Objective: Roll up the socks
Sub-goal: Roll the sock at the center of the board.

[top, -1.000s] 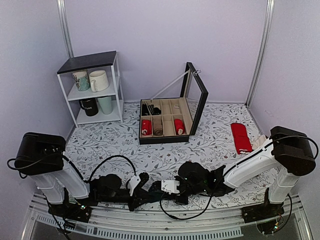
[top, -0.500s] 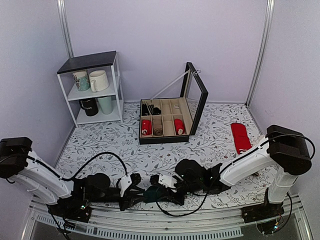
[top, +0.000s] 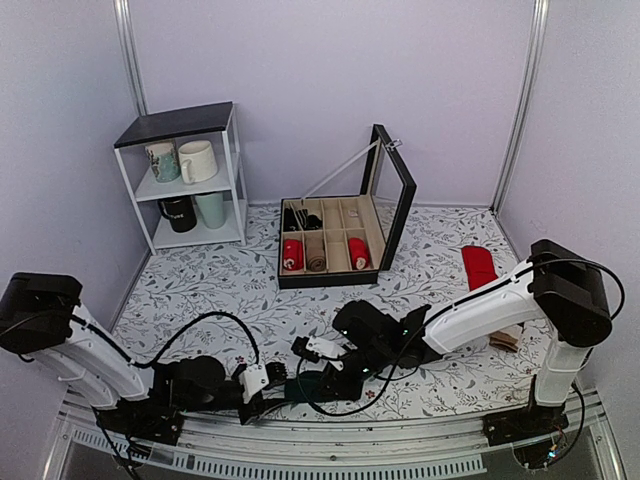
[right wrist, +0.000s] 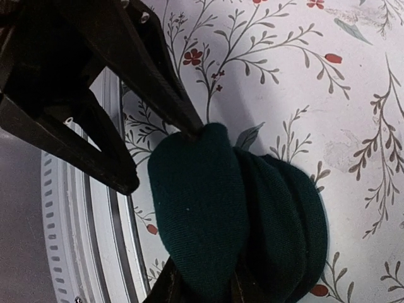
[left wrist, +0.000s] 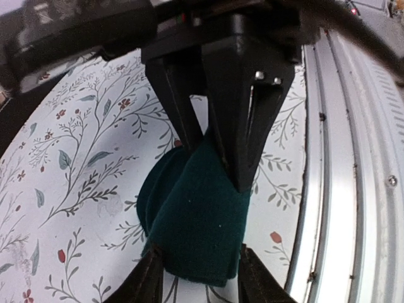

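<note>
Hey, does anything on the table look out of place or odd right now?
One thing: the dark green socks, a rolled bundle pinched by the right gripper, sit right beside the metal rail at the near edge of the table, far from the open box. A red pair lies loose on the right.

White-shelled arms (top: 485,312) with black joints and cables.

The shelf rack (top: 176,124) stands left of the box (top: 330,280). A folded pair (top: 481,275) lies right of it, rolls (top: 292,253) sit inside it, and the socks (left wrist: 196,230) lie well before it at the table (top: 225,290) edge.
</note>
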Robot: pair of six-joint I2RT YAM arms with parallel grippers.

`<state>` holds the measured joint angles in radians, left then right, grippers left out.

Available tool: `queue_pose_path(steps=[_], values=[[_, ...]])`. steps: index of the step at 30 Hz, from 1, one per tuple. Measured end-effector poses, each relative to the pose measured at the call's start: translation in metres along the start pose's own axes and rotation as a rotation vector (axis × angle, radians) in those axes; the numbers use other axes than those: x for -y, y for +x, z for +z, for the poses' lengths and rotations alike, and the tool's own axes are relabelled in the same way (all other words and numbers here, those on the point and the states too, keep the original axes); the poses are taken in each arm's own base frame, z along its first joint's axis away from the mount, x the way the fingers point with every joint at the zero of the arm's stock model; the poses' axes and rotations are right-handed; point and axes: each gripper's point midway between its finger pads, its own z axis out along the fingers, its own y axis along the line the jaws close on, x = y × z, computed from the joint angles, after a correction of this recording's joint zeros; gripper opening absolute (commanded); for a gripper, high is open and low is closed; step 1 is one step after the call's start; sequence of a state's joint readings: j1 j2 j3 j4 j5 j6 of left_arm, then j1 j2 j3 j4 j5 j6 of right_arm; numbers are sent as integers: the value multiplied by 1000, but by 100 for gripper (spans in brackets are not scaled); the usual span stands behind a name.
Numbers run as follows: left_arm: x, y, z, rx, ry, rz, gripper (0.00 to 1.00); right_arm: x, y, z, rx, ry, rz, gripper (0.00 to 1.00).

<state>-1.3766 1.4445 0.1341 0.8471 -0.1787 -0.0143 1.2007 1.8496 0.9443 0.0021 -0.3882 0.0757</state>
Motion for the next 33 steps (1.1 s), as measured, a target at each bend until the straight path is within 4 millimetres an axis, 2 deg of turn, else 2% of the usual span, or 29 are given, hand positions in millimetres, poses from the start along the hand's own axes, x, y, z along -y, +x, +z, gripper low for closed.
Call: queue_pose_path(steps=[3, 9, 16, 19, 22, 24, 28, 33], values=[[-1, 7, 5, -13, -13, 24, 40, -1, 0, 1, -24, -11, 29, 19], [-1, 8, 9, -5, -17, 46, 41, -1, 1, 0, -59, -24, 77, 19], [1, 13, 14, -16, -11, 44, 31, -2, 2, 1, -80, -44, 109, 19], [2, 14, 16, -17, -7, 32, 22, -2, 2, 1, -88, -53, 117, 20], [4, 15, 17, -16, 3, 19, 4, -3, 3, 0, -98, -68, 126, 20], [6, 13, 18, -9, 12, 12, 0, -4, 6, -1, -109, -79, 136, 21], [9, 11, 21, -17, 29, -10, 0, -3, 9, -2, -126, -87, 153, 30], [12, 6, 28, -56, 41, -62, 0, 0, 11, -5, -134, -77, 159, 52]])
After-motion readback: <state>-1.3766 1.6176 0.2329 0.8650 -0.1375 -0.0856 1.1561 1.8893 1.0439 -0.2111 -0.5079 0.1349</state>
